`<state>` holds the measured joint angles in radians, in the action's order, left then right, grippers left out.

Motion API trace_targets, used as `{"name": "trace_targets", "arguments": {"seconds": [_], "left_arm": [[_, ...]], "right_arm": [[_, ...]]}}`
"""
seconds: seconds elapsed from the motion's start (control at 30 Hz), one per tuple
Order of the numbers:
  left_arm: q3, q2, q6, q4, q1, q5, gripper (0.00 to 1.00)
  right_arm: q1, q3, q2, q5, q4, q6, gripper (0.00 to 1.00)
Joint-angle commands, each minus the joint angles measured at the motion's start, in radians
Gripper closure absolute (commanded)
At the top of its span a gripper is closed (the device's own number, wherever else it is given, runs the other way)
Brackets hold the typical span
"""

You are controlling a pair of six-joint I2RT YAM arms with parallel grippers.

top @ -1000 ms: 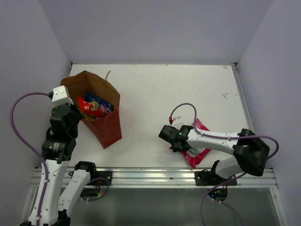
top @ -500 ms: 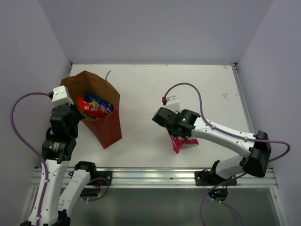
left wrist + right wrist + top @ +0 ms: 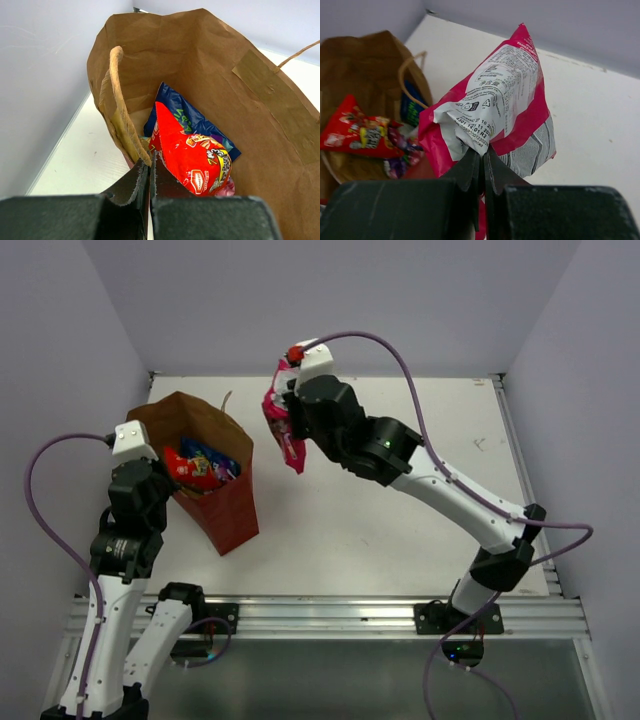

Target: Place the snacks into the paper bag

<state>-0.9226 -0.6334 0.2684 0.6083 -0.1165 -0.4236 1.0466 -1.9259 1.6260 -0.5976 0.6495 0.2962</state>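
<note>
The paper bag (image 3: 228, 510) stands open at the left, red-brown outside and kraft brown inside (image 3: 200, 55). My left gripper (image 3: 149, 167) is shut on its near rim, beside a string handle (image 3: 117, 100). Inside lie a red packet (image 3: 195, 160) and, under it, a dark blue packet (image 3: 182, 117). A bit of a purple one (image 3: 396, 166) shows in the right wrist view. My right gripper (image 3: 482, 152) is shut on the pink-and-silver packet (image 3: 502, 100). It holds that packet (image 3: 290, 445) in the air just right of the bag's mouth.
White table (image 3: 420, 410) with grey walls on three sides. The bag stands close to the left wall (image 3: 40, 75). A metal rail (image 3: 330, 612) runs along the near edge by the arm bases. The right arm stretches diagonally across the table's middle.
The right gripper closed on the pink-and-silver packet on the table at the right, lifted it and carried it up and left to beside the bag. The left arm and bag held still.
</note>
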Motion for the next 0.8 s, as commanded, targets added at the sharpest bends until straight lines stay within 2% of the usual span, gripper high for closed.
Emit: {"name": "trace_targets", "arguments": {"seconds": [0.0,0.2,0.53,0.67,0.77], "left_arm": [[-0.007,-0.005,-0.008,-0.042,-0.008,-0.012,1.00],[-0.005,-0.012,-0.006,-0.044,-0.009,-0.014,1.00],[-0.009,-0.020,-0.008,-0.042,-0.008,-0.021,1.00],[-0.012,-0.019,-0.009,-0.039,-0.008,-0.021,1.00],[-0.013,-0.015,-0.009,-0.038,-0.008,-0.021,1.00]], "right_arm": [[0.003,-0.178,0.101,0.183,-0.232,-0.108,1.00],[0.004,-0.349,0.218,0.387,-0.384,-0.088,1.00],[0.004,-0.597,0.337,0.582,-0.568,-0.068,1.00],[0.004,-0.622,0.382,0.653,-0.639,0.003,1.00],[-0.005,-0.565,0.399,0.725,-0.704,0.079,1.00]]}}
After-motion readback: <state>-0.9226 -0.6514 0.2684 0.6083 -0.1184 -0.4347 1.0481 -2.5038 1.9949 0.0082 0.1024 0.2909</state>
